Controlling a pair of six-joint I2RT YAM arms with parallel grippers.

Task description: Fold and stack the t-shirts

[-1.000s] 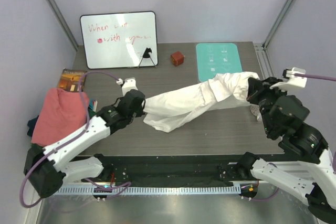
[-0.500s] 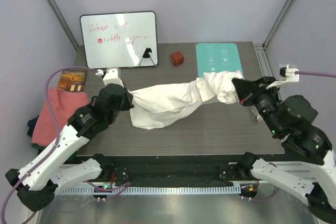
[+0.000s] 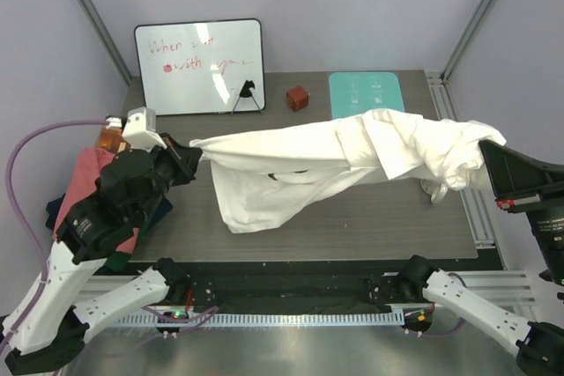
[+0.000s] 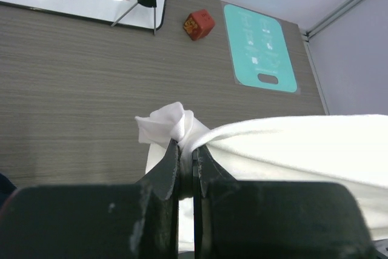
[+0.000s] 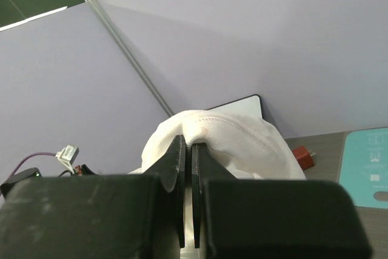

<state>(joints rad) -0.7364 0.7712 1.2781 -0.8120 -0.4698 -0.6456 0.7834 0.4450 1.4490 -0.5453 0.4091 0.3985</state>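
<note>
- The white shirt hangs in the air over the middle of the table, pulled out in a long band from left to right between the two arms.
- The left gripper is out at the left side of the table, raised off the top. In its wrist view its jaws are pressed together on a bunched corner of the white shirt, and a small tuft of cloth pokes out past the tips of the left gripper.
- The right gripper is past the right edge of the table. It too is clamped on the shirt: its wrist view shows the right gripper with its jaws closed and a rounded fold of the white shirt pinched between them, with a seam running along the fold.
- The cloth is crumpled and thickest toward the right. Toward the near left a loose flap drops from the band toward the table, and I cannot tell if it touches.
- At the left edge of the table lies a pink shirt, partly hidden behind the left arm. A navy shirt peeks out from under it.
- Along the far side stand a whiteboard with red writing, a red cube and a teal mat. The shirt's band crosses in front of the mat's near end.
</note>
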